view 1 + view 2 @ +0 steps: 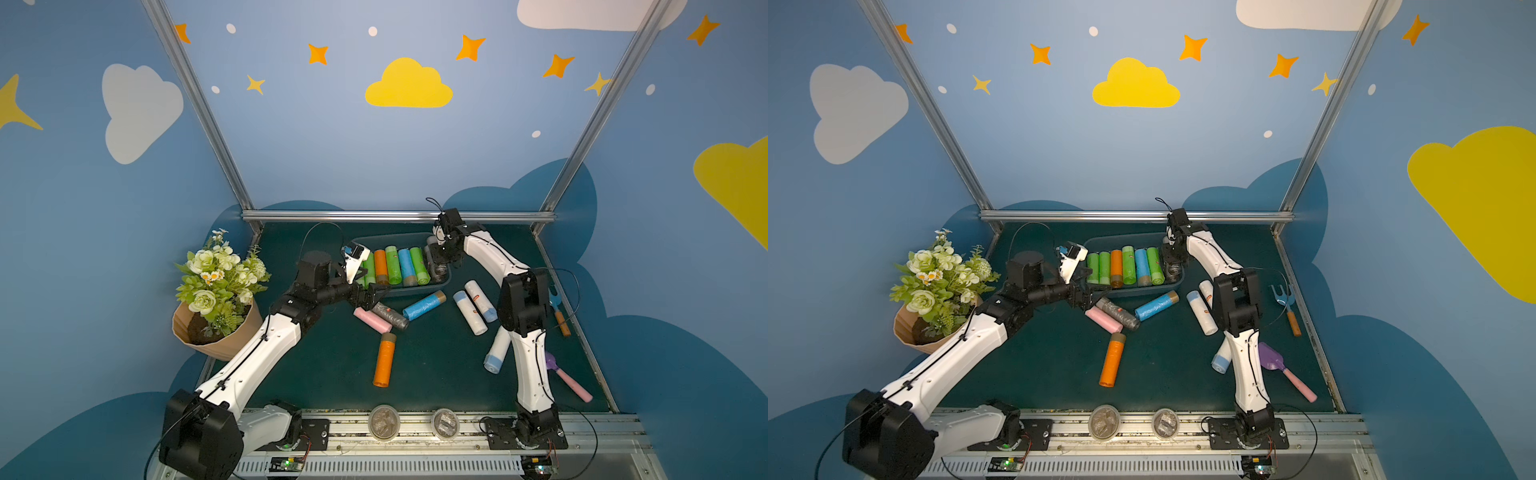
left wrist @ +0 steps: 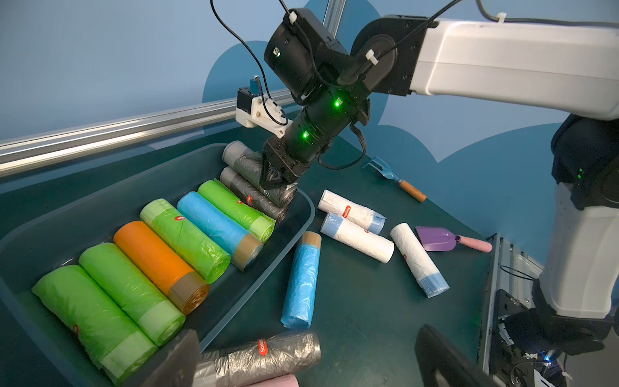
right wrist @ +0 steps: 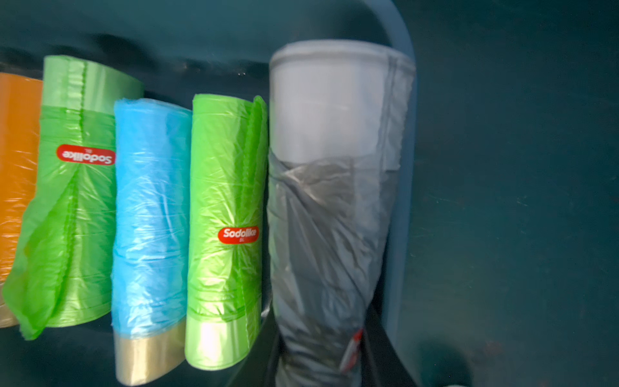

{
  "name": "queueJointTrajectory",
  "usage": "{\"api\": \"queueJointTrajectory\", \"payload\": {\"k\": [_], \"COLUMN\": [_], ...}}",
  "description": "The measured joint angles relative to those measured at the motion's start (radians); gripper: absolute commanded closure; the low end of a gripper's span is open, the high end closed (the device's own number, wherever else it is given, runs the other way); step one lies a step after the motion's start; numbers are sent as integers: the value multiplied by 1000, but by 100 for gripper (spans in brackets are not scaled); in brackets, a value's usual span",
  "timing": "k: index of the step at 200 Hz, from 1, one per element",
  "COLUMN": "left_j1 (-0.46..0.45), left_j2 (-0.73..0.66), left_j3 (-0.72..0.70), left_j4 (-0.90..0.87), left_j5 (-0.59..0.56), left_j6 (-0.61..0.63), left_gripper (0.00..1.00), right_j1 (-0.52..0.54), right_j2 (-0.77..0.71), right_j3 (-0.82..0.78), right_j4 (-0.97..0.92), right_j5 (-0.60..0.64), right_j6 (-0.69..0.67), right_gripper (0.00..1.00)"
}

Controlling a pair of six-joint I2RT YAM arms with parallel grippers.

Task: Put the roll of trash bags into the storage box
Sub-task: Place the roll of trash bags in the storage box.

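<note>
The storage box (image 1: 415, 291) (image 1: 1142, 293) (image 2: 268, 271) is a blue-grey tub at the back, with several green, orange and blue rolls lying side by side in it. My right gripper (image 1: 440, 257) (image 1: 1173, 259) (image 2: 276, 179) (image 3: 321, 355) is shut on a grey roll of trash bags (image 3: 335, 217) (image 2: 248, 160). It holds the roll at the box's right end, on top of another grey roll (image 2: 254, 197). My left gripper (image 1: 370, 297) (image 1: 1088, 297) (image 2: 310, 365) is open well above a grey roll (image 1: 390, 316) (image 2: 268, 355) and a pink roll (image 1: 372, 320) on the mat.
A blue roll (image 1: 424, 305), an orange roll (image 1: 384, 359) and three white rolls (image 1: 473, 307) lie loose in front of the box. A flower bouquet (image 1: 220, 286) stands at the left. A garden fork (image 1: 559, 311) and a purple shovel (image 1: 569, 380) lie at the right edge.
</note>
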Motion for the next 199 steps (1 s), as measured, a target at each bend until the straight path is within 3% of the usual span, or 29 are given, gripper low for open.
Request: {"api": "queueJointTrajectory", "payload": {"k": [199], "left_j1": [0], "left_j2": [2], "left_j3": [2], "left_j4": [1], "left_j5": [47], "left_j6": [-20], "left_gripper": [0], "right_j1": [0], "right_j2": [32], "right_j3": [64], "right_j4": [-51], "right_j5": [-20], "right_j6": [13], "right_gripper": [49]}}
